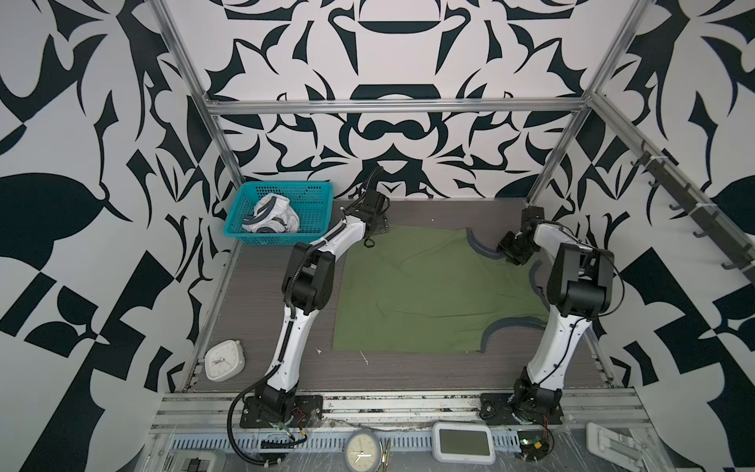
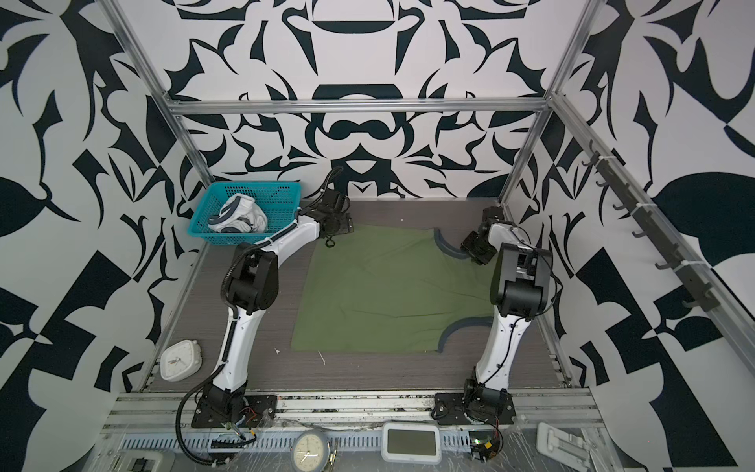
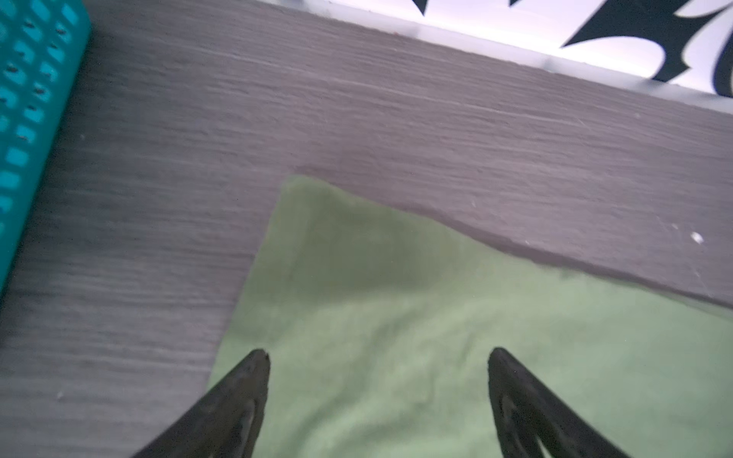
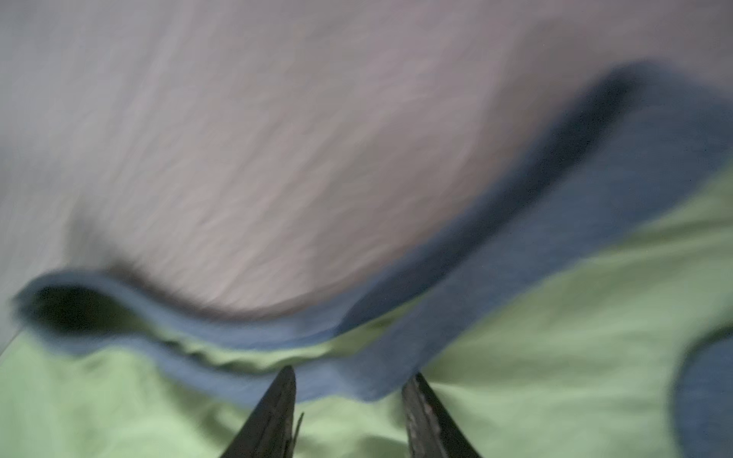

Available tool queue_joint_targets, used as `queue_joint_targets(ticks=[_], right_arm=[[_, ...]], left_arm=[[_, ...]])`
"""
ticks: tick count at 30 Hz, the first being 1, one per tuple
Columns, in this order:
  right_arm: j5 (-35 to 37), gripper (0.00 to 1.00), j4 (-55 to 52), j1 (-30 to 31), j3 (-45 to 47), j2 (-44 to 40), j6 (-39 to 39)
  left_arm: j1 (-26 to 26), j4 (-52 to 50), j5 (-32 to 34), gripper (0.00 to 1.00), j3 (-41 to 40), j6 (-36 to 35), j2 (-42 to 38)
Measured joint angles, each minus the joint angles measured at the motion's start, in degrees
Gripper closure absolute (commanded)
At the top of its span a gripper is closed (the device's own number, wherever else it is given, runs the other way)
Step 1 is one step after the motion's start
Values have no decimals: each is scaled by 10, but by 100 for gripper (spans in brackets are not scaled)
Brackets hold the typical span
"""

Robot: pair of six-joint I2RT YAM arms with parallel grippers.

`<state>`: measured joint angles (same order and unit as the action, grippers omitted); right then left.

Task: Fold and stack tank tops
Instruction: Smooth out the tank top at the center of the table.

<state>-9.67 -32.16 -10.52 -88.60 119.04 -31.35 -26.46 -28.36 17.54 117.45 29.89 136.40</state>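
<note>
The olive green tank top (image 1: 429,294) (image 2: 388,294) lies spread flat on the grey table, its blue-grey trim toward the right. My left gripper (image 1: 376,225) (image 2: 341,224) (image 3: 378,355) is open, low over the top's far left corner (image 3: 309,222), with nothing between its fingers. My right gripper (image 1: 506,248) (image 2: 470,247) (image 4: 351,376) is at the far right strap, jaws apart, straddling the blue trim (image 4: 456,285) without pinching it. The white tank top (image 1: 271,220) (image 2: 239,218) lies crumpled in the teal basket (image 1: 310,196) (image 2: 282,192).
The basket (image 3: 23,119) stands at the far left corner, close beside my left arm. A white clock (image 1: 224,359) lies at the table's front left. Metal frame posts border the table, and a rail of hooks (image 1: 674,196) runs along the right side.
</note>
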Motion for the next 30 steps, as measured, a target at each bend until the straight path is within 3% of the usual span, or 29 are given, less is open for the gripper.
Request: queue_joint_targets(ticks=[12,17,23,30], right_arm=[[-14,41,-18,77,-126,50,32],[16,41,-54,68,-139,66,25],[17,41,-41,29,-65,31,17],[3,41,-28,7,-54,20,15]], left_arm=[[39,-48,27,14,163,-8,113],[44,-61,23,24,179,-7,136],[45,-71,13,33,199,-3,155],[49,-73,6,53,217,2,166]])
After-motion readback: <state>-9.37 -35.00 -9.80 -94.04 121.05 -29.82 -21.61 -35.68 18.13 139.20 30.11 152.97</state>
